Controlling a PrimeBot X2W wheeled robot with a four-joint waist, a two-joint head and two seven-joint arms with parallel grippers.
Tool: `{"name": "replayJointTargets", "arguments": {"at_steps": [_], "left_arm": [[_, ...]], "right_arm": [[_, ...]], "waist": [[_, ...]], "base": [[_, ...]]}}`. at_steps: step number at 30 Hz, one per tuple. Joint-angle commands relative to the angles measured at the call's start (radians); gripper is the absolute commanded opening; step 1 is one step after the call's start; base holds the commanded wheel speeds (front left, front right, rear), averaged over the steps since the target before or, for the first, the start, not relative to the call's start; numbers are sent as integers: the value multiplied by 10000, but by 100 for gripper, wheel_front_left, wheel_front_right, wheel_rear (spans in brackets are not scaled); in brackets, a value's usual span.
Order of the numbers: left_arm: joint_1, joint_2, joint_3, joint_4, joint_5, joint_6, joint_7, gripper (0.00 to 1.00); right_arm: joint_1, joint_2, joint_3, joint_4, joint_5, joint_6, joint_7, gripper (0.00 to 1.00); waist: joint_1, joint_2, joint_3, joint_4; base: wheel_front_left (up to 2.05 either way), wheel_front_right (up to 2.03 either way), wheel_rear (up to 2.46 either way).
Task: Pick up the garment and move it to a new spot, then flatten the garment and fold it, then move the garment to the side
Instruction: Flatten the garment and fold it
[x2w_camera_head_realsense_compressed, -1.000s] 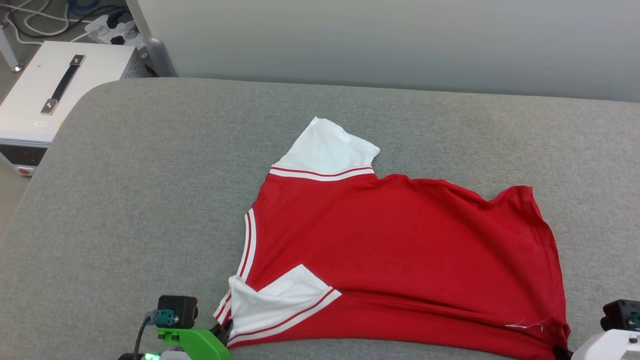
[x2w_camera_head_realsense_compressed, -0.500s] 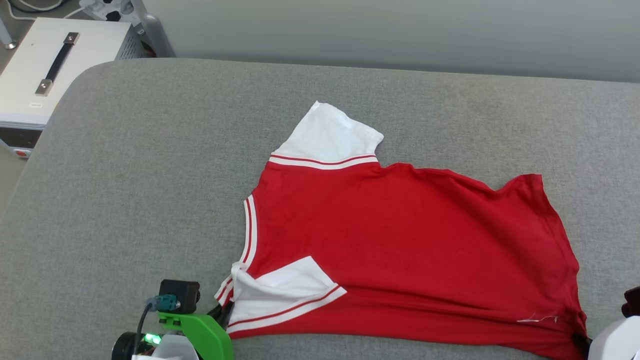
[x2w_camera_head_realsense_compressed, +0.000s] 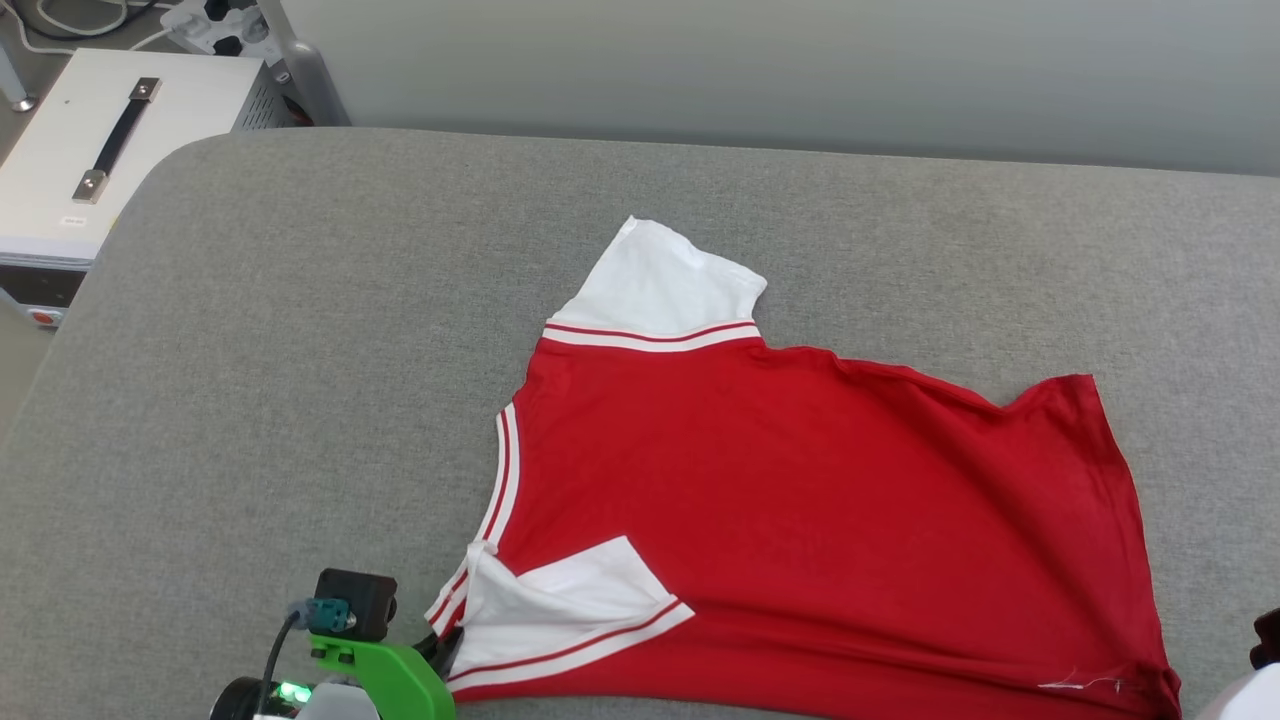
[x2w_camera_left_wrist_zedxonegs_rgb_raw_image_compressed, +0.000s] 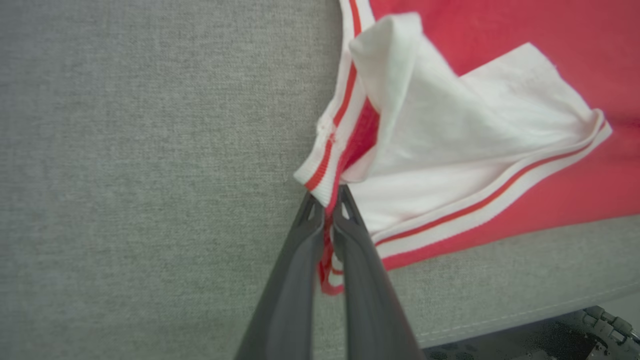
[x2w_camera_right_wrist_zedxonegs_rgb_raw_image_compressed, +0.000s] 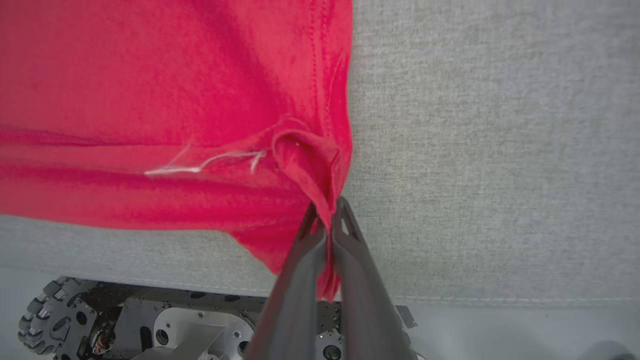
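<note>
Grey padded tabletop (x2w_camera_head_realsense_compressed: 250, 400), with a white box (x2w_camera_head_realsense_compressed: 100, 150) off its far-left corner. Left gripper (x2w_camera_left_wrist_zedxonegs_rgb_raw_image_compressed: 326, 200) sits at the near-left, fingers pinched tight on the striped collar/shoulder corner of the garment (x2w_camera_head_realsense_compressed: 800, 500). The shirt lies spread on the top, long axis left-right along the near edge: collar end left, hem right, body fanning away from both grippers toward the wall. Near sleeve (x2w_camera_head_realsense_compressed: 570, 600) is flipped over onto the red. Right gripper (x2w_camera_right_wrist_zedxonegs_rgb_raw_image_compressed: 327, 207) sits at the near-right, clamped on the bunched hem corner. Each arm holds its own end, so I'd judge the next pull runs along that near-edge line.
</note>
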Motion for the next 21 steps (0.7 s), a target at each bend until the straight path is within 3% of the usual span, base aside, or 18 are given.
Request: {"name": "replayJointTargets", "arguments": {"at_steps": [1,9,10,11,12,21], "left_arm": [[120,184,9,-23,-86,89,127,0],[-70,14,-214,220,13,-68,200,0],[-113,-27,-240,309,44,-90,170,48],[-143,-62,-258,381,61,-106,151,100],[-175,-104,-278,469,76,-124,130,100],[-301,-230,-100,554,179,-106,-517,100]], "right_arm": [[155,-48,-76,-3,-66,-19,78,0],[-63,-87,257,599,-153,-19,-195,0],[-116,-99,309,689,-158,-19,-268,31],[-154,-116,348,752,-165,-19,-337,54],[-198,-132,382,831,-166,-19,-421,100],[-419,-363,531,937,10,-19,-1172,100]], "waist": [[0,0,5,-7],[0,0,110,-43],[0,0,112,-48],[0,0,103,-52],[0,0,82,-56],[0,0,-395,-17]], "base": [[0,0,0],[0,0,0],[0,0,0],[0,0,0],[0,0,0],[0,0,0]]}}
